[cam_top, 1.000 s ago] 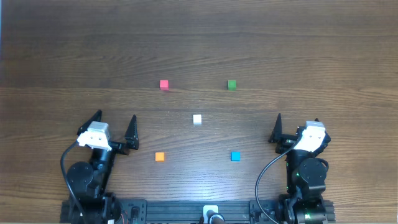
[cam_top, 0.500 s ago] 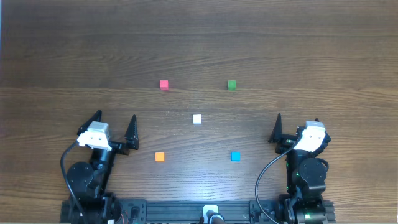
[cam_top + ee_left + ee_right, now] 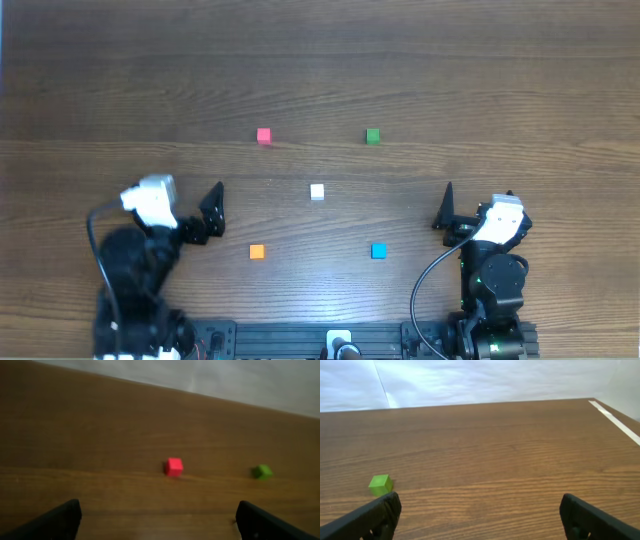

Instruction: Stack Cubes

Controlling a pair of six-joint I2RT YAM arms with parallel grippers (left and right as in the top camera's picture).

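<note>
Top view: left arm has turned since half a second ago; right arm and all cubes unmoved. Left end effector (image 3: pixel 159 505) and right end effector (image 3: pixel 480 496) are both spread wide, nothing held. A first pick is judged to be starting; no stack is begun.

Five small plain cubes are set apart on the worktop (image 3: pixel 500 60). White cube (image 3: pixel 317 191) is the landmark:
- pink cube (image 3: pixel 264 135) beyond-left
- green cube (image 3: pixel 373 135) beyond-right
- orange cube (image 3: pixel 257 251) nearer-left
- blue cube (image 3: pixel 378 250) nearer-right
</note>
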